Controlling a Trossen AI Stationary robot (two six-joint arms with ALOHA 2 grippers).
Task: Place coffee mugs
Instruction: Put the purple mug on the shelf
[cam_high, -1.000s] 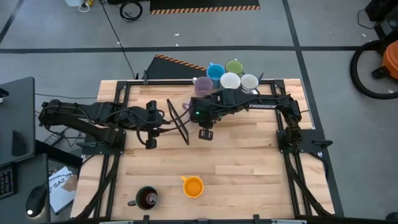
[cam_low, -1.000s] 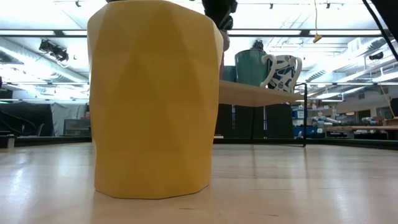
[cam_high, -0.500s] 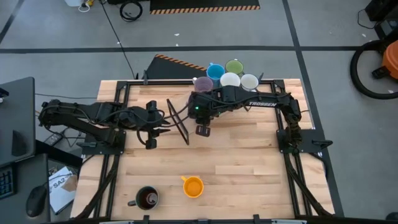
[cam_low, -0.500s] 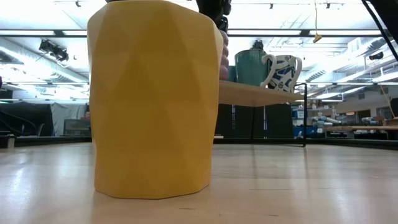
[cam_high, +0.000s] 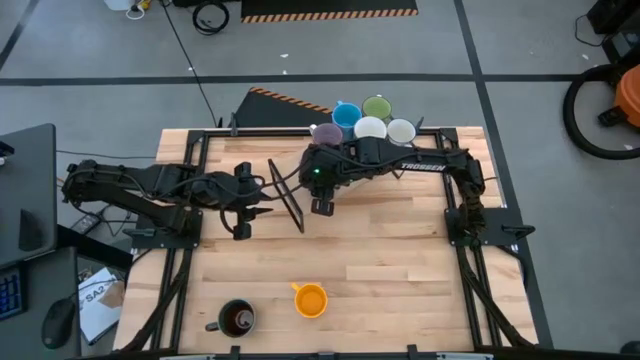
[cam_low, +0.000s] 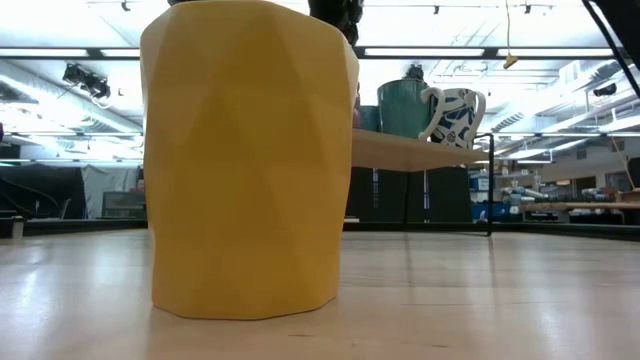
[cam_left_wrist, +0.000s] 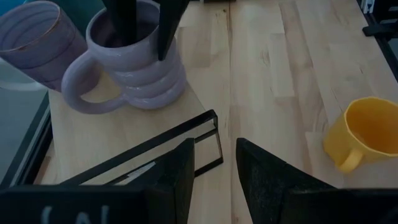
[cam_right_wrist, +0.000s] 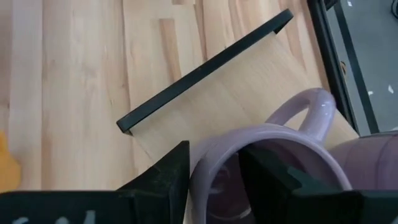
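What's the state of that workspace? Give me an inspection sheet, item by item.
Surface: wooden table carrying a black-framed shelf.
Job's things: lavender mug on the shelf, second lavender mug beside it. Blue mug, green mug, white mug and pale mug clustered together. Orange mug and dark mug stand apart.
Clutter: nothing seen.
Grippers: right gripper open, straddling the first lavender mug's rim; left gripper open, empty, facing the shelf.
Cables: black cable on the floor.
Surroundings: grey floor, hazard-striped strip.

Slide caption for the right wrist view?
Right tool straddling the rim of a lavender mug standing on the raised shelf.
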